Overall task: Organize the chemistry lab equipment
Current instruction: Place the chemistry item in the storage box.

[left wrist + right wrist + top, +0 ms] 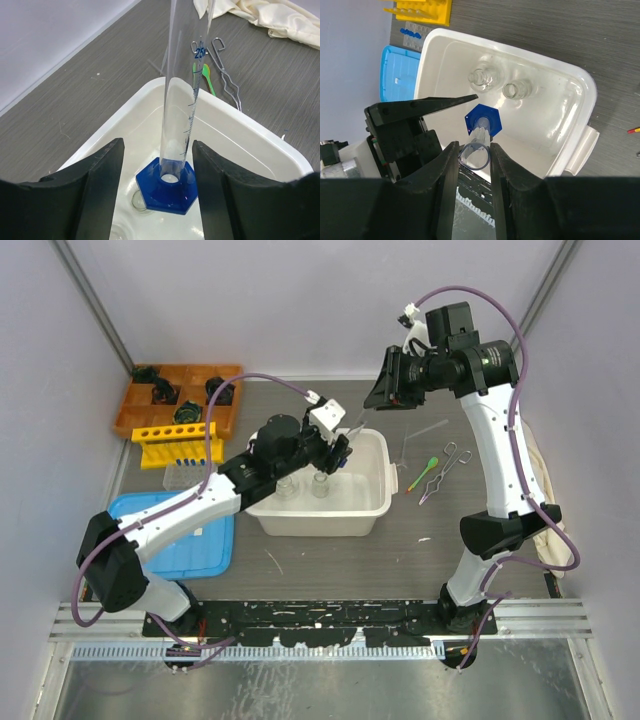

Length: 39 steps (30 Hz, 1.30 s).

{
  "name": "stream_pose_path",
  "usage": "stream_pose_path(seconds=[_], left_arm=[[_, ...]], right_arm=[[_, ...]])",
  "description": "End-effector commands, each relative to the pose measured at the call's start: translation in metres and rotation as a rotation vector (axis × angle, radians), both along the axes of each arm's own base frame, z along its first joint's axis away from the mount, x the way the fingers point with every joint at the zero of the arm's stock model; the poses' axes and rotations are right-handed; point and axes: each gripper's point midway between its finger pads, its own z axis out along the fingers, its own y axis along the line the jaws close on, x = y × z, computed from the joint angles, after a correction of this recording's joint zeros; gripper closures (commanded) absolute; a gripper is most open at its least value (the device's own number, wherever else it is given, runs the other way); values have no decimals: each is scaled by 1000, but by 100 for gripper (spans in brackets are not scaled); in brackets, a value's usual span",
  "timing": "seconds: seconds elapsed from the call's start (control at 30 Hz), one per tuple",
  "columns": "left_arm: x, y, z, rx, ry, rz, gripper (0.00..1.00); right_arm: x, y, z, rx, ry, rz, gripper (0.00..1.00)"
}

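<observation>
A dark grey, wood-grained worktop (330, 560) spreads beneath the left claw (342, 453) and right claw (370, 400). Behind both claws rises a plain, pale back wall (300, 300), and matching side walls (40, 390) close in outboard of each. Slanted metal struts (95, 305) mark the far corners. Nearer than the claws, a ribbed aluminium rail (570, 612) edges the worktop, then a dull steel plate (300, 685). The light is soft and even.

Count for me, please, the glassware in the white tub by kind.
Cylinder: 0
Bottles: 2
Total: 2
</observation>
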Motion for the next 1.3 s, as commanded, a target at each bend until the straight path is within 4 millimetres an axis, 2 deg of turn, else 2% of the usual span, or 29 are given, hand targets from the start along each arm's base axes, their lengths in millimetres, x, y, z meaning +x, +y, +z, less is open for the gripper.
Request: stream_pose_path(seconds=[0.0, 0.27, 0.37, 0.43, 0.57, 0.67, 0.8, 0.97, 1.27], left_arm=[[5, -2, 51, -139, -45, 47, 40], [10, 14, 111, -271, -63, 144, 29], [18, 27, 121, -276, -41, 201, 28], [28, 40, 122, -296, 3, 251, 28], [55, 74, 110, -383, 153, 357, 30], [70, 97, 100, -404, 199, 424, 32], [81, 114, 87, -386, 243, 483, 33], [89, 124, 77, -389, 276, 510, 34], [104, 138, 58, -398, 423, 571, 36]], right_arm=[[1, -3, 5, -41, -53, -17, 84], [5, 0, -12, -161, -70, -46, 85], [10, -2, -20, -219, -106, -70, 86], [12, -7, -35, -258, -97, -85, 86], [14, -12, -48, -272, -118, -119, 86], [16, -15, -56, -276, -136, -138, 85], [20, -18, -58, -279, -170, -159, 86], [25, -20, -58, -290, -226, -178, 86], [28, -18, -79, -342, -254, -175, 86]])
